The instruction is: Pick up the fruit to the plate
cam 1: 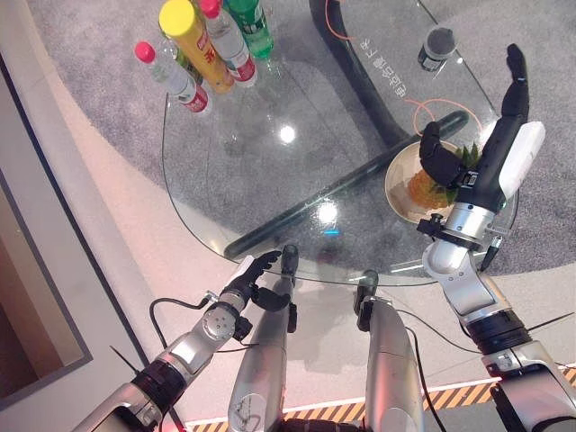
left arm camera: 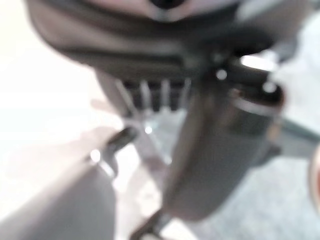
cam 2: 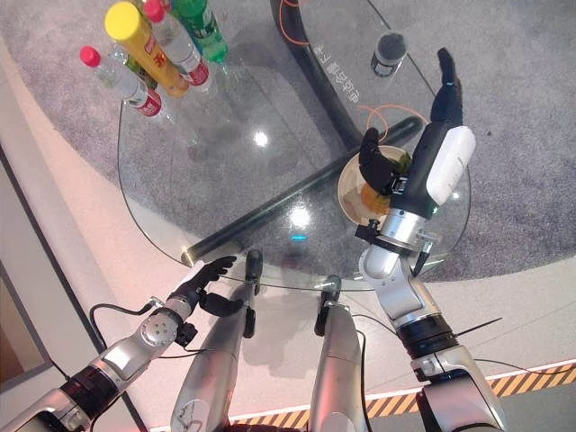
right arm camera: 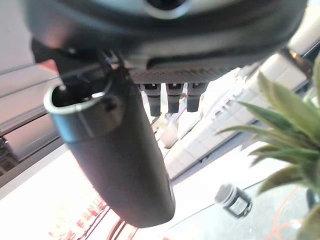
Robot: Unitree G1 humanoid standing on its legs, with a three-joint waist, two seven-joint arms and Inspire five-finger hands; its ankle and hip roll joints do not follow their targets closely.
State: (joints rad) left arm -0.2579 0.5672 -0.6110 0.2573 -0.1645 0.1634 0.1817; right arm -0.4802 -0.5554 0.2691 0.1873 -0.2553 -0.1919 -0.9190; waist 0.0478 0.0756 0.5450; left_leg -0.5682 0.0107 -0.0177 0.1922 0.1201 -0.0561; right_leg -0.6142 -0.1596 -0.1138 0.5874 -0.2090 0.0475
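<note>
Right hand open, above pineapple

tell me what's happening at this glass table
A humanoid robot stands at a round glass table. Its right robot hand is raised above a plate near the table's right edge, fingers straight and holding nothing. A pineapple already lies on that plate, its green leaves close to the hand. The left robot hand rests low at the table's near edge, away from the fruit. A cluster of bottles stands at the far left, and a small dark cup sits at the far side.
</note>
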